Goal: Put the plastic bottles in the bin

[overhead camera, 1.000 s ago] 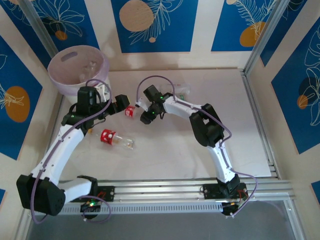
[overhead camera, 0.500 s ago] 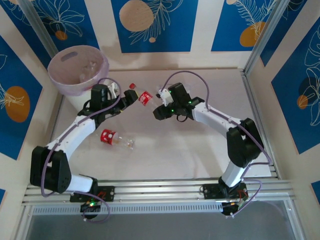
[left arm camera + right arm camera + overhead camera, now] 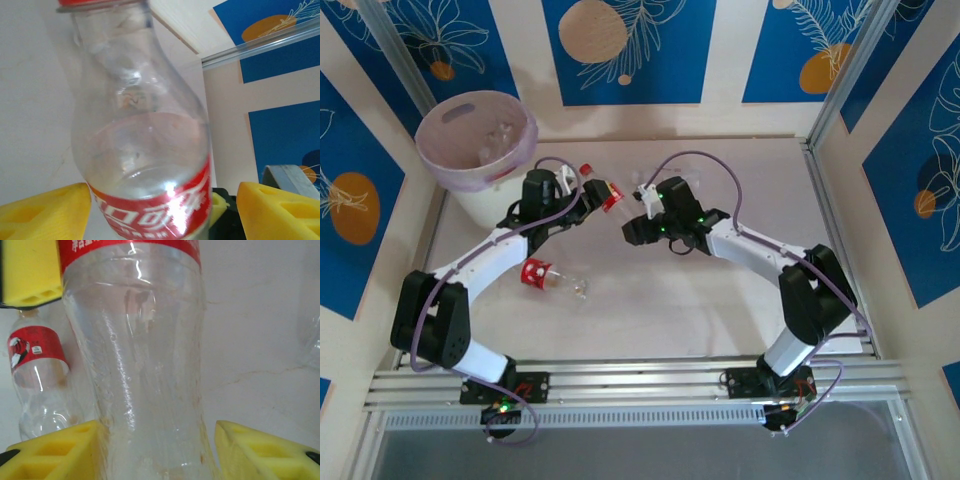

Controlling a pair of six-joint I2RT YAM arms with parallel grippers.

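**Bottle (image 3: 608, 194) between two grippers, beside the bin (image 3: 455, 172), not over it**

Right gripper (image 3: 632, 205) is clamped on the clear lower body of the bottle. On my right wrist feed (image 3: 157, 450) both yellow pads (image 3: 55, 450) sit tight against the plastic, one on each side. The red label (image 3: 130, 250) lies beyond them, away from the camera.

Left gripper (image 3: 592, 195) reaches in from the other side at the label band. On the left wrist feed (image 3: 160, 210) its jaws stand wider than the bottle. One pad meets the label's edge and the other stands off with a visible gap. I log it as spread, not gripping.

The red cap (image 3: 585, 170) points toward the far wall, on the bin's side. The bottle lies tilted across the gap between the two arms. It looks clear of the table (image 3: 720, 300), though I cannot confirm that from overhead.

The bin stands in the far left corner with a pale purple liner (image 3: 525, 150) folded over its rim. A few clear bottles (image 3: 500, 135) lie inside.

A second bottle (image 3: 550, 278), red-labelled, lies on its side on the table near the left arm, well apart from both grippers. The right wrist feed shows it behind the held one (image 3: 37, 375).
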